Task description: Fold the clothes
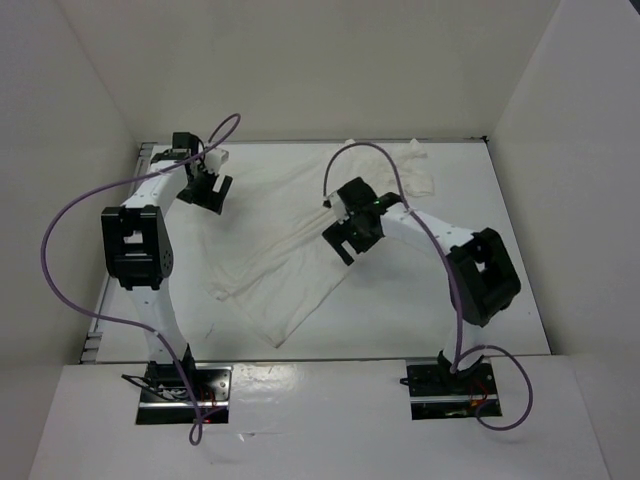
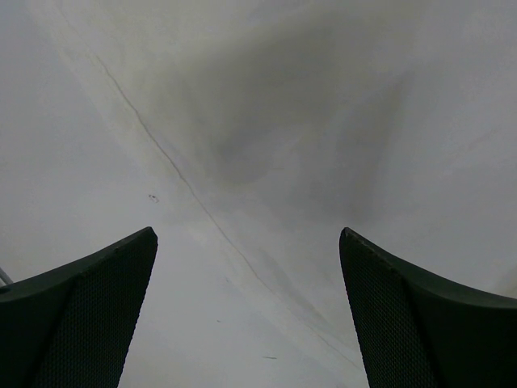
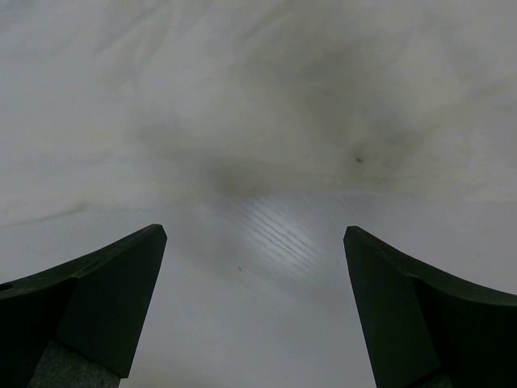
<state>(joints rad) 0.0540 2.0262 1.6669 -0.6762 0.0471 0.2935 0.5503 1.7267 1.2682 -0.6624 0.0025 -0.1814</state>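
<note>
Arms stand bent over the table [image 1: 450, 310], one on each side of the shirt [image 1: 290, 260]. The left arm [image 1: 135, 245] rises from its base and reaches forward to the far left corner. Its wrist turns inward, so the left gripper [image 1: 208, 190] hangs just at the shirt's left edge. The right arm [image 1: 480, 270] rises with its elbow out to the right, then folds back toward the middle. That puts the right gripper [image 1: 345, 240] above the shirt's right side, pointing down and to the left.

Left gripper [image 2: 246, 234]: jaws spread wide, nothing between them. Its dark fingers [image 2: 97, 307] frame a hem that runs diagonally, with shirt [image 2: 323, 121] on the upper right and bare table [image 2: 81, 202] on the lower left. Whether the tips touch the cloth cannot be told.

Right gripper [image 3: 254, 230]: jaws also spread wide and empty. Between its fingers [image 3: 420, 315] lies the shirt's edge, with shirt [image 3: 242, 81] above it and table [image 3: 275, 323] below. Contact cannot be told here either.

The shirt lies loose and wrinkled on the table, stretched diagonally from near centre to the far right, held by neither gripper.
</note>
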